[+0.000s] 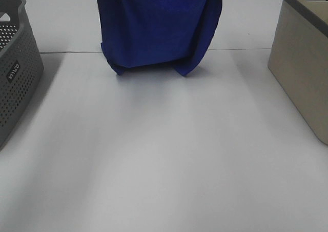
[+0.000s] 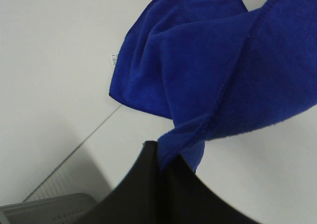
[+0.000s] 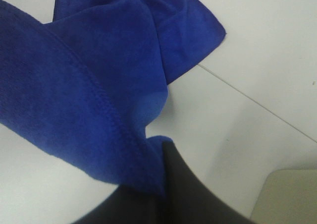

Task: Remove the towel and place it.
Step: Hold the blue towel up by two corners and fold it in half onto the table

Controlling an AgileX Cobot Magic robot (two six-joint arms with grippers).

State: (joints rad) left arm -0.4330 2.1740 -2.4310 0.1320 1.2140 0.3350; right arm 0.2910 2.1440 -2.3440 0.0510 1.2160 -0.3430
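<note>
The royal-blue towel (image 1: 159,26) hangs upright at the back middle of the white table, its top edge cut off by the frame and its two lower corners resting on the tabletop. My left gripper (image 2: 161,169) is shut on one upper edge of the towel (image 2: 223,60); a small white tag (image 2: 113,58) shows at a lower corner. My right gripper (image 3: 161,184) is shut on the other upper edge of the towel (image 3: 99,85). Both grippers are out of the exterior high view.
A grey perforated basket (image 1: 15,68) stands at the left edge of the table and shows in the left wrist view (image 2: 49,209). A beige basket (image 1: 302,57) stands at the right and shows in the right wrist view (image 3: 292,199). A seam (image 1: 66,52) crosses the table.
</note>
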